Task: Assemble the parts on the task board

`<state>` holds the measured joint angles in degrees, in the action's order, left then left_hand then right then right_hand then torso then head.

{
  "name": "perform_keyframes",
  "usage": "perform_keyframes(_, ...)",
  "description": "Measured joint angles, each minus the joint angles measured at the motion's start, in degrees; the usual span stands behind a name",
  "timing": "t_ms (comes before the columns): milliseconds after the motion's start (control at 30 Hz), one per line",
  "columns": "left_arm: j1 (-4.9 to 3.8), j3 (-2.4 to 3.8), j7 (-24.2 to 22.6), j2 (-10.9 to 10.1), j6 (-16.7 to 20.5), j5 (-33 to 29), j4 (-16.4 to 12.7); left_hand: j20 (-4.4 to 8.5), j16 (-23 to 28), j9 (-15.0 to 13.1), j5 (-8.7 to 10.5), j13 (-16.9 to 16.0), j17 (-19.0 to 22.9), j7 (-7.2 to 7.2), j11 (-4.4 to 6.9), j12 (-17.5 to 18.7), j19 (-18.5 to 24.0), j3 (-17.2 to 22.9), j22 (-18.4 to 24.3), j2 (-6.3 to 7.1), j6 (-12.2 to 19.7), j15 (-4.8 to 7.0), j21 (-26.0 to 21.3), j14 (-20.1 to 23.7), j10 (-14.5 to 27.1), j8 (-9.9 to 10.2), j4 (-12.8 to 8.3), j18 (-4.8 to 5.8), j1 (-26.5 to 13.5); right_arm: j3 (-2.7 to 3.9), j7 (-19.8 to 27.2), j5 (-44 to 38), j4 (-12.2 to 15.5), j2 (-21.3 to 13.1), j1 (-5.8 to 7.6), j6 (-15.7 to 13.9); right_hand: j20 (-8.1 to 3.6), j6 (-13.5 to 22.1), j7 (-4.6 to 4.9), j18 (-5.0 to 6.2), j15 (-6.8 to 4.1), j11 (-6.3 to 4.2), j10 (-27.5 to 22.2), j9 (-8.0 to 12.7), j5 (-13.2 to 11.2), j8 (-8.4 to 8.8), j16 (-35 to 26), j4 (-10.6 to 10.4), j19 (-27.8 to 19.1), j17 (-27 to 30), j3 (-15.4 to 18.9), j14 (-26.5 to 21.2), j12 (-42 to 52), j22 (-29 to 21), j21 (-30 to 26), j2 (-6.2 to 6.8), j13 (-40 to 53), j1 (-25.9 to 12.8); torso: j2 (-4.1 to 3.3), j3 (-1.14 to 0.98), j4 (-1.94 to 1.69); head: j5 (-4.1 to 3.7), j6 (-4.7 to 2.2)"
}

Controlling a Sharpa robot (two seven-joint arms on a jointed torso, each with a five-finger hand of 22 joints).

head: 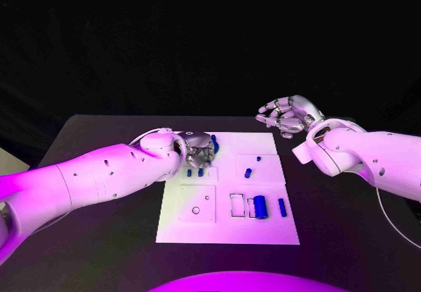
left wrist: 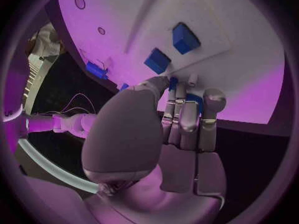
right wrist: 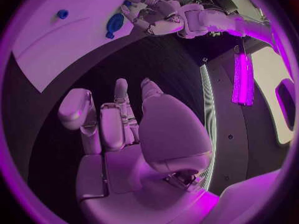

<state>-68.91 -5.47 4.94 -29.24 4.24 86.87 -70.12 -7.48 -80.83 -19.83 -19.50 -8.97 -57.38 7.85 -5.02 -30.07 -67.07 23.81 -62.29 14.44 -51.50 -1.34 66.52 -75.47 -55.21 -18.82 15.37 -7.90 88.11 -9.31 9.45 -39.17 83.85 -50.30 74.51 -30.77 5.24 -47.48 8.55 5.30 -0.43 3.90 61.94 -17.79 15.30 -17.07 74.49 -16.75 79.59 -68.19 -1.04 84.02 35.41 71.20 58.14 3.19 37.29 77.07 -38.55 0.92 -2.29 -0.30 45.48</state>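
The white task board point(head: 228, 228) lies mid-table. My left hand point(head: 198, 155) hovers over its far left corner and pinches a long blue part point(head: 214, 143); in the left wrist view the blue part point(left wrist: 194, 100) shows between the fingers of the left hand point(left wrist: 168, 129). Just nearer than the hand, two blue pegs point(head: 188, 173) point(head: 200, 172) stand in the board; the left wrist view shows them as blue pegs point(left wrist: 185, 37) point(left wrist: 157, 60). My right hand point(head: 289, 115) hangs beyond the board's far right corner over the black table, fingers loosely bent, holding nothing.
On the board's right half are two small blue pieces point(head: 248, 173) point(head: 259, 159), a thick blue cylinder point(head: 260, 207) beside rectangular slots, and a thin blue bar point(head: 282, 207). A round hole point(head: 194, 210) marks the near left panel. Black table surrounds the board.
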Motion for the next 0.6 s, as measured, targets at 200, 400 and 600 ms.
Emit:
perform_keyframes(200, 0.01, 0.04, 0.2, 0.11, -0.03, -0.02, 0.09, 0.46, -0.55, -0.47, 0.22, 0.14, -0.44, 0.35, 0.4, 1.11, -0.9, 3.12, -1.7, -0.83, -1.07, 0.51, 1.8, -0.79, -1.91, 0.2, -2.37, 0.0, 1.76, 0.0, 0.0, -0.02, 0.07, -0.03, 0.0, 0.01, 0.0, 0.0, 0.0, 0.0, 0.0, 0.0, 0.0, 0.0, 0.0, 0.0, 0.0, 0.0, 0.0, 0.0, 0.0, 0.0, -0.26, 0.0, 0.0, 0.0, -0.14, 0.0, 0.0, -0.02, 0.04, -0.06, 0.0)
perform_keyframes(400, 0.01, 0.07, 0.4, 0.21, -0.01, -0.05, 0.03, 1.0, -0.98, -0.88, 0.53, -0.29, -1.36, 0.44, 0.73, 1.74, -1.88, 6.95, -4.12, -1.01, -2.18, 1.01, 4.27, -1.83, -4.21, 0.76, -5.88, 0.36, 1.94, 0.0, 0.0, -0.02, 0.09, -0.08, 0.01, 0.01, 0.0, 0.01, -0.01, 0.0, 0.0, 0.01, 0.0, 0.0, 0.0, 0.0, 0.0, 0.0, 0.0, 0.01, 0.0, 0.0, -0.26, 0.0, 0.0, 0.0, -0.14, 0.0, 0.02, -0.03, 0.03, -0.19, 0.05)
perform_keyframes(600, 0.11, 0.02, 0.56, 0.22, 0.62, -0.07, 0.0, 1.01, -1.08, -1.16, 0.59, -0.79, -2.02, 0.43, 0.64, 2.17, -2.25, 9.49, -5.5, -1.04, -3.2, 1.02, 5.62, -2.66, -5.14, 1.11, -8.43, 0.89, 1.92, 0.0, 0.0, -0.03, 0.12, -0.08, 0.01, 0.02, 0.0, 0.08, -0.08, 0.0, 0.0, -0.2, 0.22, 0.0, 0.0, 0.0, 0.0, 0.0, 0.0, 0.01, 0.0, 0.0, -0.26, 0.0, 0.0, 0.0, -0.22, 0.0, 0.03, -0.02, 0.03, -0.2, -0.03)
